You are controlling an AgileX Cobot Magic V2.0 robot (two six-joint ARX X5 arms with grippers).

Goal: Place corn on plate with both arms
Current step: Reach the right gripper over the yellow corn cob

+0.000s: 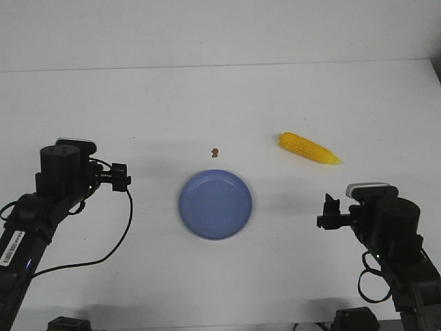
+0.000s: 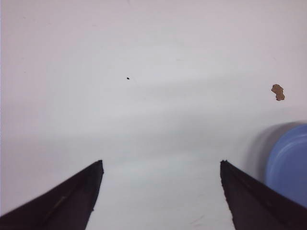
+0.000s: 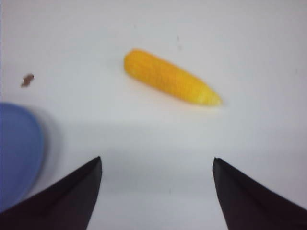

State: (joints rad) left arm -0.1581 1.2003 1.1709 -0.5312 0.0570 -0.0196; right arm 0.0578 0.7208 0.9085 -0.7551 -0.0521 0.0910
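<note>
The yellow corn point(image 1: 309, 148) lies on the white table, right of and beyond the blue plate point(image 1: 216, 204), pointed end to the right. The plate stands at the middle of the table with nothing on it. My left gripper point(image 1: 120, 176) is open and empty, left of the plate. My right gripper point(image 1: 329, 212) is open and empty, right of the plate and nearer than the corn. The right wrist view shows the corn point(image 3: 169, 83) ahead of the open jaws point(image 3: 157, 163) and the plate's edge point(image 3: 19, 143) at the side. The left wrist view shows open jaws point(image 2: 161, 165) and the plate's edge point(image 2: 290, 163).
A tiny brown speck point(image 1: 215, 152) lies on the table just beyond the plate; it also shows in the left wrist view point(image 2: 277, 92) and the right wrist view point(image 3: 27, 79). The table's far edge point(image 1: 220, 65) meets a white wall.
</note>
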